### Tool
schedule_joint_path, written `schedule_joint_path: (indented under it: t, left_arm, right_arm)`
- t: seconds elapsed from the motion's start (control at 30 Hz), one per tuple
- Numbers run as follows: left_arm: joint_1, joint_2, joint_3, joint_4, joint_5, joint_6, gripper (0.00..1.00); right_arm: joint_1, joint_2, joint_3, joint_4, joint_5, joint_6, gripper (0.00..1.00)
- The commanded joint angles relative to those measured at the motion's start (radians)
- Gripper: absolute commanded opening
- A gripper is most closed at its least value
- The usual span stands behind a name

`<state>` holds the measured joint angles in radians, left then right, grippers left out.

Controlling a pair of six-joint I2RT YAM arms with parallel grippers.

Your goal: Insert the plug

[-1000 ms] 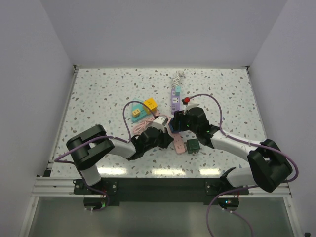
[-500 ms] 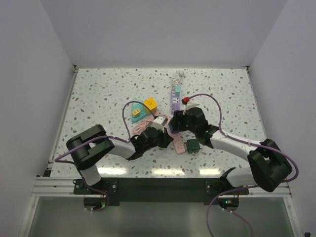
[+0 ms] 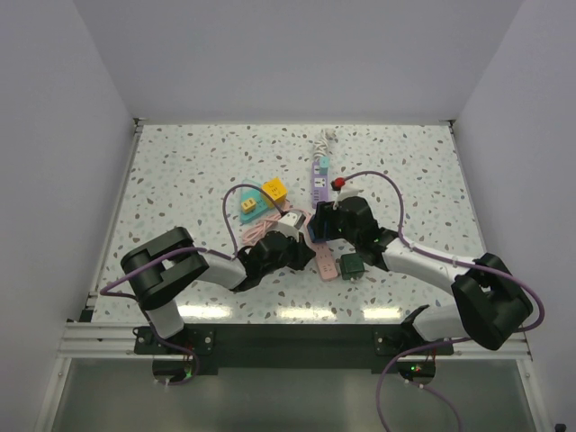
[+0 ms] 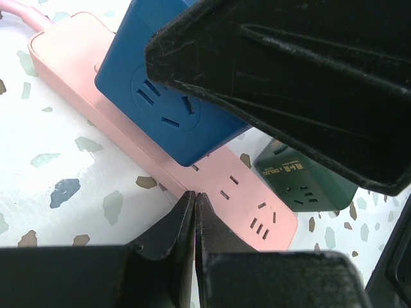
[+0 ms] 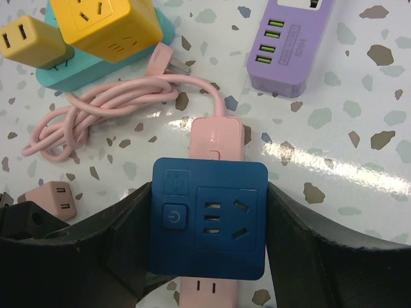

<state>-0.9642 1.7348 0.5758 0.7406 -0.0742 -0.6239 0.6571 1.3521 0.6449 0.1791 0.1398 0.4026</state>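
My right jaws are clamped on the plug (image 5: 209,218) from both sides, the black fingers (image 5: 115,237) flat against its left and right walls. The plug is a blue cube. Its socket-and-button face points straight up at my right wrist camera, and another socketed face (image 4: 167,109) looks toward my left wrist. It is held at the pink strip (image 5: 218,138), near its cable end, but the prongs are hidden, so I cannot tell how deep it is seated, if at all.

The strip's long axis runs away from my bases at a slight slant (image 3: 324,261), with its cable (image 5: 109,106) coiled off to my left.

My left jaws are pinched together with nothing between them. Their tips (image 4: 173,224) are at the strip's near long edge — whether they touch it, I cannot tell.

Room is tight. A green adapter (image 4: 302,183) lies just beside the strip's free end on my right. A yellow cube (image 5: 106,22) on a teal base (image 5: 70,72) stands past the coil, and a purple strip (image 5: 292,45) lies farther out. Speckled table (image 5: 359,128) shows between the purple strip and the plug — and on the left of the pink strip in my left wrist view.
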Motion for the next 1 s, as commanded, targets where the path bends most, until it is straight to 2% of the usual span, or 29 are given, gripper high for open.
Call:
schedule_joint_path:
  t: [0.0,0.53,0.97]
  left_arm:
    - [0.001,0.037,-0.030,-0.098,0.016,0.042,0.07]
    - [0.001,0.026,-0.024,-0.099,0.017,0.049,0.05]
    - [0.001,0.022,-0.027,-0.101,0.019,0.053,0.04]
  right_arm:
    - [0.015,-0.011,0.002,-0.087,0.021,0.010,0.00]
    - [0.039,-0.038,0.007,-0.141,0.106,0.005,0.00]
    - [0.044,0.012,0.006,-0.099,0.150,0.010,0.00]
